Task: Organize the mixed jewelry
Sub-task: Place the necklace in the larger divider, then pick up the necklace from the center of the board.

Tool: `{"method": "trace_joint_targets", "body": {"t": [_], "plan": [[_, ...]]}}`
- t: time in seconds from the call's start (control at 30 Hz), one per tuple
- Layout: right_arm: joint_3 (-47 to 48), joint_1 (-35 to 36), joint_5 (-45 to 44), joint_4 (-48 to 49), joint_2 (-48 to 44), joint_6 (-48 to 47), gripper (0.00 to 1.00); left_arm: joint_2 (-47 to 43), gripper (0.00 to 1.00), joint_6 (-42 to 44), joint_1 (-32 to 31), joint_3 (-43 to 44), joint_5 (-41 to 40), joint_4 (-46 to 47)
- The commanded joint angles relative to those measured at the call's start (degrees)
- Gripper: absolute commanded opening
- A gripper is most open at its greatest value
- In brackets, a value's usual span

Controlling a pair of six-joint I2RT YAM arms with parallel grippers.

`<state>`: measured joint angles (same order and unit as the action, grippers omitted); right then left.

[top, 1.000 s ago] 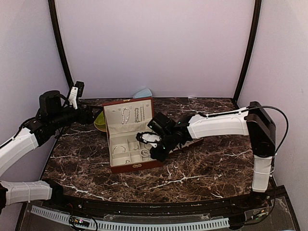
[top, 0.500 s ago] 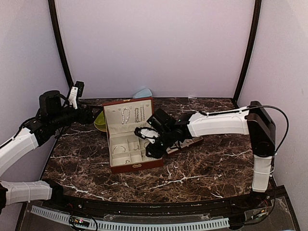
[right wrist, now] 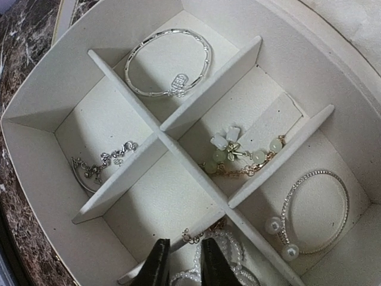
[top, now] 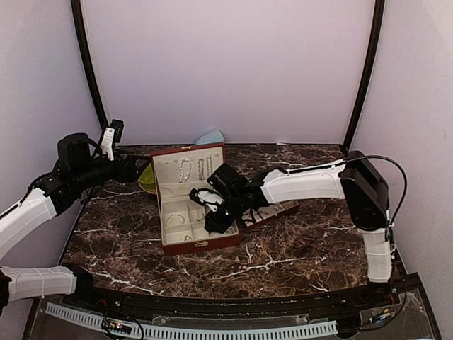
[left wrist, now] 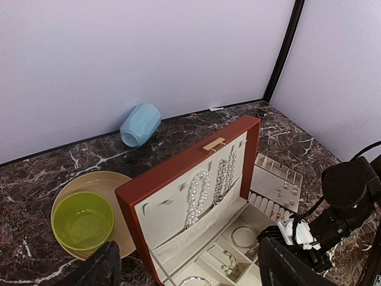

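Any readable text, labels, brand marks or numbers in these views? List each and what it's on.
No readable text in any view.
The case: only a plain gold clasp, no lettering.
The green bowl and the pale blue object: unmarked.
The silver bangle: a small tag, too small to read.

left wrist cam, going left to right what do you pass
green bowl → blue cup → pearl strands in the case lid → ring tray → right arm
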<state>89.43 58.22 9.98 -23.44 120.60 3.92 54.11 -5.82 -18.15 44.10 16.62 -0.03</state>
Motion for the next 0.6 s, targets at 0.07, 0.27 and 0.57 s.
{"method": "trace_joint_targets", "body": {"t": [0.07,0.27,0.57], "plan": [[2.4,-0.6,-0.4,1.8,1.5,2.6,0.12,-1.2,0.82,0.5,0.3,-0.5,-0.7,0.9],[2.3,-0.8,-0.1,2.0,1.9,2.9,0.06,-1.3,0.82,0.5,0.3,-0.5,-0.6,0.9],[1.9,-0.9,0.3,1.8,2.4,3.2,0.0,-1.5,0.82,0.5,0.3,-0.6,-0.8,0.9]]}}
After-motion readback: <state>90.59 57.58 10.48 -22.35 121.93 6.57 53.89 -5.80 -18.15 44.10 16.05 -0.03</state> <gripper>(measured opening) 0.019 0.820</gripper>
